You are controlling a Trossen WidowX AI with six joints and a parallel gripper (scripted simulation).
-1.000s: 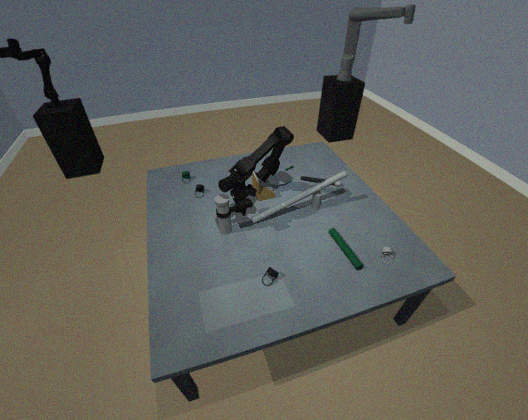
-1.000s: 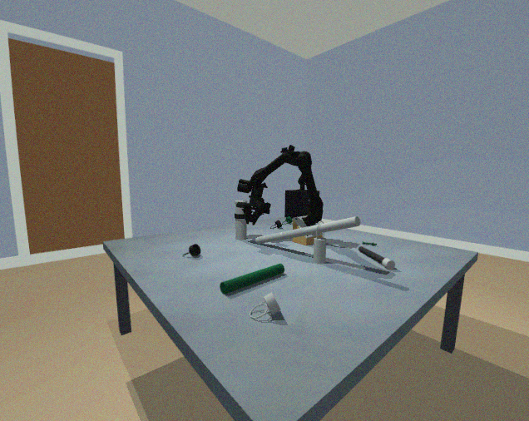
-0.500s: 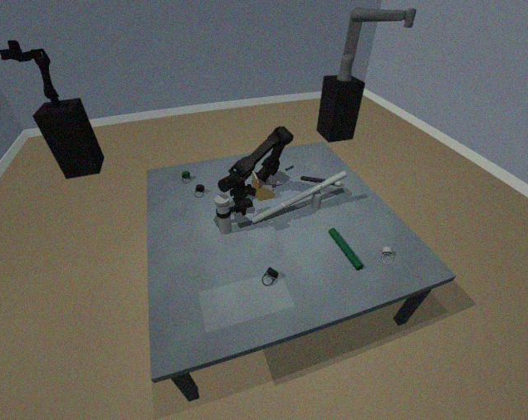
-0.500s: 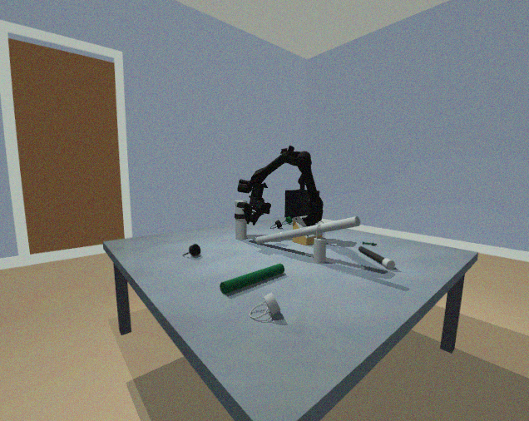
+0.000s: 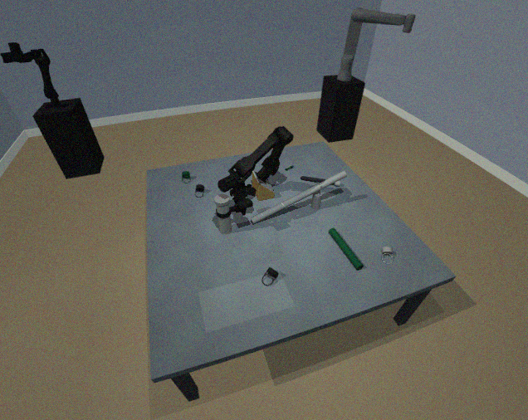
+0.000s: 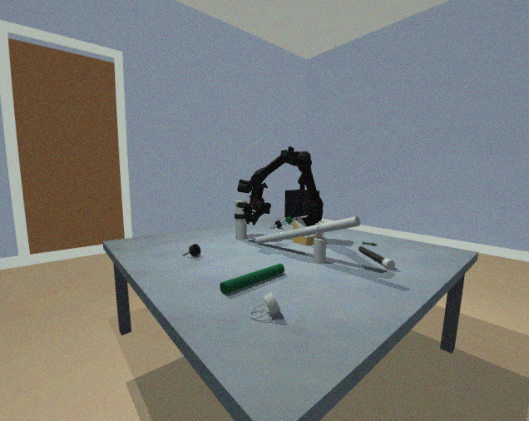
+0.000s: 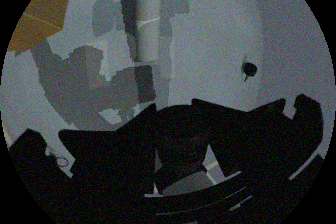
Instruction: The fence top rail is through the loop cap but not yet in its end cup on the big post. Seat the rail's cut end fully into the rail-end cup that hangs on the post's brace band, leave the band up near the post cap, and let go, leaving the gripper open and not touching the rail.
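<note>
I have my gripper (image 5: 242, 205) (image 6: 253, 212) (image 7: 174, 105) clenched on what I judge to be the dark rail-end cup (image 7: 181, 144); the rail (image 5: 300, 197) (image 6: 301, 231) (image 7: 149, 17) slants down leftward, its cut end low, right of the big post (image 5: 224, 225) (image 6: 240, 230) and outside the cup. Risks: releasing now could let the cup swing off line; pulling it down toward the rail could drag the brace band (image 5: 222, 215) (image 6: 239, 215) from the cap.
</note>
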